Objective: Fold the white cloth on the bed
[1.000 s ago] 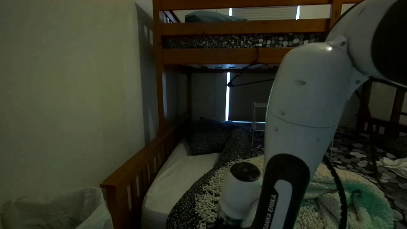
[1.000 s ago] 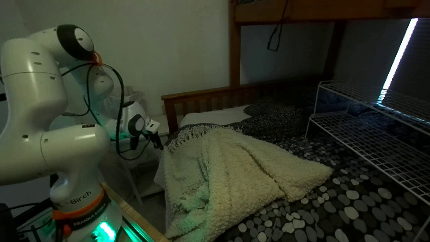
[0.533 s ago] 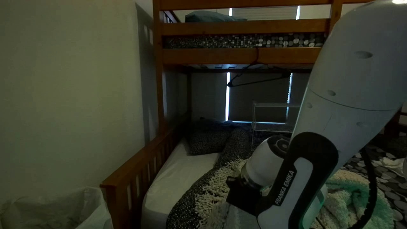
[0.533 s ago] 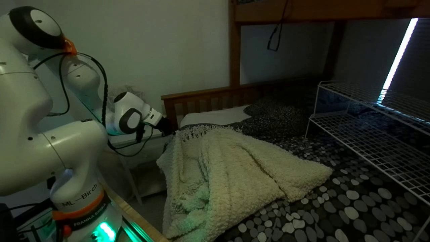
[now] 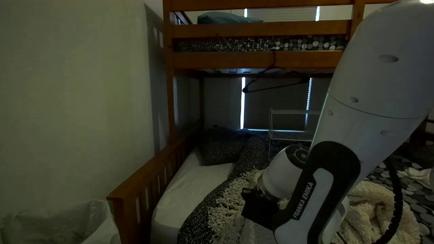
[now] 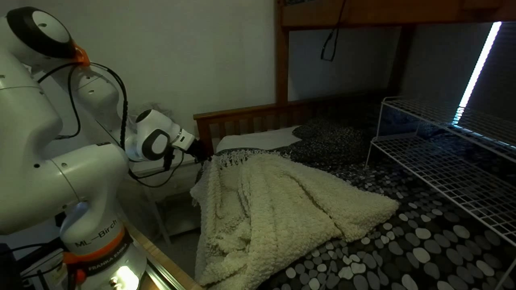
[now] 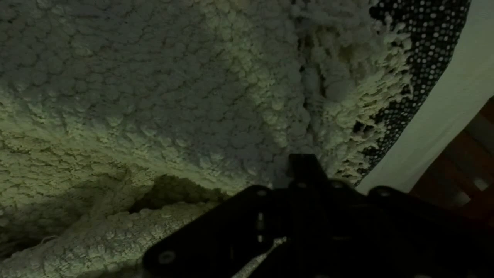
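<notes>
The white cloth (image 6: 282,209) is spread with folds over the near side of the bed (image 6: 238,114); its fringe (image 5: 225,206) lies along the bedspread by the mattress. In the wrist view, the nubbly cloth (image 7: 154,77) fills most of the picture. My gripper (image 7: 303,157) has its fingers together, and cloth ridges run in towards the fingertips. The exact pinch is dark and partly hidden. In an exterior view my gripper (image 6: 206,158) is at the cloth's raised left edge, by the fringe. In an exterior view my arm (image 5: 325,189) hides the fingertips and much of the cloth.
A white wire rack (image 6: 427,169) stands on the dark patterned bedspread (image 6: 387,245). A dark hanger (image 5: 276,88) hangs from the upper bunk. The slatted end rail (image 5: 145,169) and a bin with a white bag (image 5: 64,223) stand at the left.
Over the last second my gripper rose and moved towards the bed, and the cloth's left edge followed it up and in. Since half a second ago it barely moved. The green base light turned white.
</notes>
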Tool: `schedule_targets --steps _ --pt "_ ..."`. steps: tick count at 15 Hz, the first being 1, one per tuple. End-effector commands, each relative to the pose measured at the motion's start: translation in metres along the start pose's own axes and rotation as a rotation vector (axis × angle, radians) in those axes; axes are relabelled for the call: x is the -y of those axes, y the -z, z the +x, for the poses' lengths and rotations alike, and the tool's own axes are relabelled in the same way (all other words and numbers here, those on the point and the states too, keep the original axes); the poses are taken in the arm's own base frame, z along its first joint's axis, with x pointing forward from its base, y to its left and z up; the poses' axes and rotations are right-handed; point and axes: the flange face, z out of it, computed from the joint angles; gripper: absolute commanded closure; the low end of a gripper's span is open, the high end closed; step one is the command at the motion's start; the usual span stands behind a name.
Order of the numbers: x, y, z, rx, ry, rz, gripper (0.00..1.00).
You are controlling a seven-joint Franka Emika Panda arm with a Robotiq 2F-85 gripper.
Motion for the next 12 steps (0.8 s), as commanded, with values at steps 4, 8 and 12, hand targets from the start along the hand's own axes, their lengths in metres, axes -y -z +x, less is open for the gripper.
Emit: schedule_targets --steps 4,8,12 --pt "0.001 -0.003 0.016 -0.012 -0.030 -0.080 0.99" --pt "-0.019 -0.005 0.084 0.042 -0.137 -0.315 0.99" --pt "-0.020 0.017 0.155 0.135 -0.272 -0.445 0.99"
